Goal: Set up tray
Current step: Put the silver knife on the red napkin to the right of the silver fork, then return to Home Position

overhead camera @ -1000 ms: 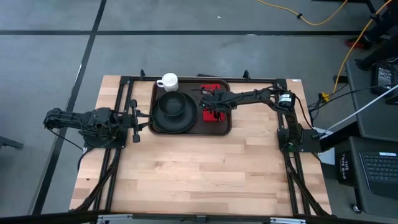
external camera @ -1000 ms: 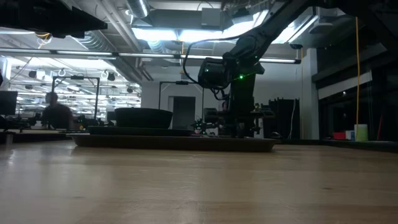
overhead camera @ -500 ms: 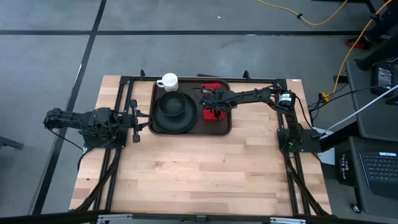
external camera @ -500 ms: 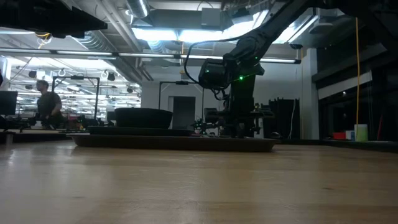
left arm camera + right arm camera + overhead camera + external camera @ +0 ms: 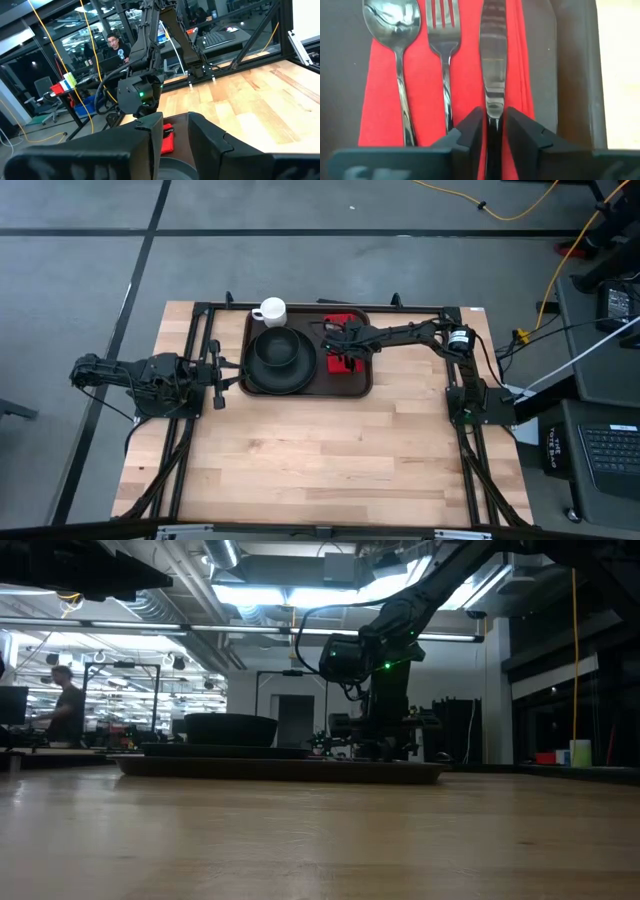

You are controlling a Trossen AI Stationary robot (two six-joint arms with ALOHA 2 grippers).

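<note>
Pale wood of the table (image 5: 320,470) nearest, bare planks across the near half. At its left edge, found the left gripper (image 5: 216,374) parked high, pointing toward the centre, fingers (image 5: 205,142) spread apart with nothing between them. Farther back, at the middle of the far half, saw the tray (image 5: 358,388) lying flat, dark brown, long side running left to right. On its left part, noted a black plate (image 5: 256,375) with a black bowl (image 5: 279,350) on it. On its right part, found a red napkin (image 5: 517,55) carrying a spoon (image 5: 395,30), a fork (image 5: 442,30) and a knife (image 5: 493,55) side by side, knife nearest the tray's right rim. Saw the right gripper (image 5: 493,117) reaching in from the right, low over the napkin, opening to a narrow gap around the knife's handle, one finger on either side. At the tray's far left corner, noted a white cup (image 5: 270,311); could not tell whether on the tray or just beside it. Beyond the table, saw a person (image 5: 68,705) in the lit room.
</note>
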